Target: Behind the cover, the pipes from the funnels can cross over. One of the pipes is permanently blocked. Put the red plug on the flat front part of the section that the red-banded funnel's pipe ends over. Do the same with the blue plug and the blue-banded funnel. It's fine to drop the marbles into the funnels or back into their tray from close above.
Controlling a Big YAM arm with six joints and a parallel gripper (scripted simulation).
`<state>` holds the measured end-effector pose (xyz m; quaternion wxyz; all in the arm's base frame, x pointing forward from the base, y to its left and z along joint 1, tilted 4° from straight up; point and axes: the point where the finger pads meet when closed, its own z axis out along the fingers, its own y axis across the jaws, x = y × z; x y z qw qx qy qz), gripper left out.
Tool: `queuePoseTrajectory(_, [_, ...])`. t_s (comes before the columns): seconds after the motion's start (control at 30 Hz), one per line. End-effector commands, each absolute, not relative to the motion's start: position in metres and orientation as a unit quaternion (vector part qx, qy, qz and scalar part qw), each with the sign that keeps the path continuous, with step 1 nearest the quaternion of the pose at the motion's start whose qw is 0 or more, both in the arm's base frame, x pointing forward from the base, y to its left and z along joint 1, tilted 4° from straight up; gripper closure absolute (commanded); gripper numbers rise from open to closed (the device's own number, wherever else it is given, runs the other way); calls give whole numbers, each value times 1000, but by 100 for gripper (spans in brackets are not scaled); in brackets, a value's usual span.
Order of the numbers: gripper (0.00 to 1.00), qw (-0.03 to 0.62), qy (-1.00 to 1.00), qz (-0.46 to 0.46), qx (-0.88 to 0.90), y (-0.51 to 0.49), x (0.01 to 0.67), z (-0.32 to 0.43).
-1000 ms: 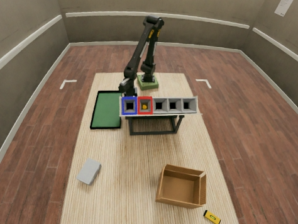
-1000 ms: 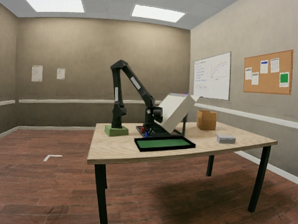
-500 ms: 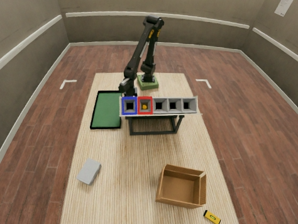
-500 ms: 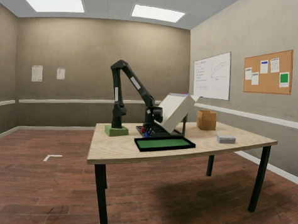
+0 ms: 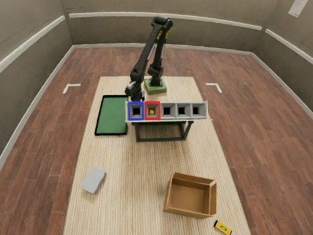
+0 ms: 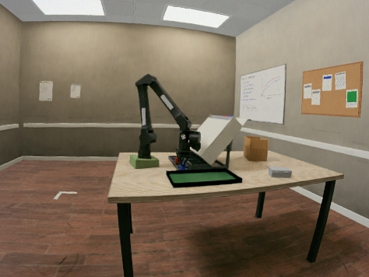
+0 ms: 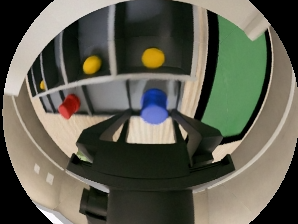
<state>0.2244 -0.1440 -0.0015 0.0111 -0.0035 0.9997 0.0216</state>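
Note:
In the wrist view my gripper (image 7: 151,112) is open, its fingers standing either side of the blue plug (image 7: 154,107) without clamping it. The blue plug stands on the flat front part of the section nearest the green tray (image 7: 241,76). A yellow marble (image 7: 153,58) lies at the back of that section. The red plug (image 7: 69,106) stands on the flat front of a section further left. Two more yellow marbles (image 7: 92,64) (image 7: 43,86) lie in sections to the left. In the top view the cover hides the gripper. The red-banded funnel (image 5: 146,111) holds a yellow marble (image 5: 151,111); the blue-banded funnel (image 5: 129,111) stands left of it.
The slanted grey cover (image 6: 216,136) stands on a dark frame (image 5: 162,138). The green tray (image 5: 112,115) (image 6: 202,177) lies beside it. A cardboard box (image 5: 191,195), a grey block (image 5: 94,179) and a yellow level (image 5: 222,228) lie near the table's front. The arm's green base (image 5: 154,86) stands behind.

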Motion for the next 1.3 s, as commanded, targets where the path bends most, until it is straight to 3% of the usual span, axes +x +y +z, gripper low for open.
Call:
queuePoseTrajectory(0.0, [41,30,999,9,-5,-152,233,37])
queuePoseTrajectory(0.33, [41,38,999,5,-6,-151,226,120])
queuePoseTrajectory(1.27, [41,39,999,4,-6,-152,227,122])
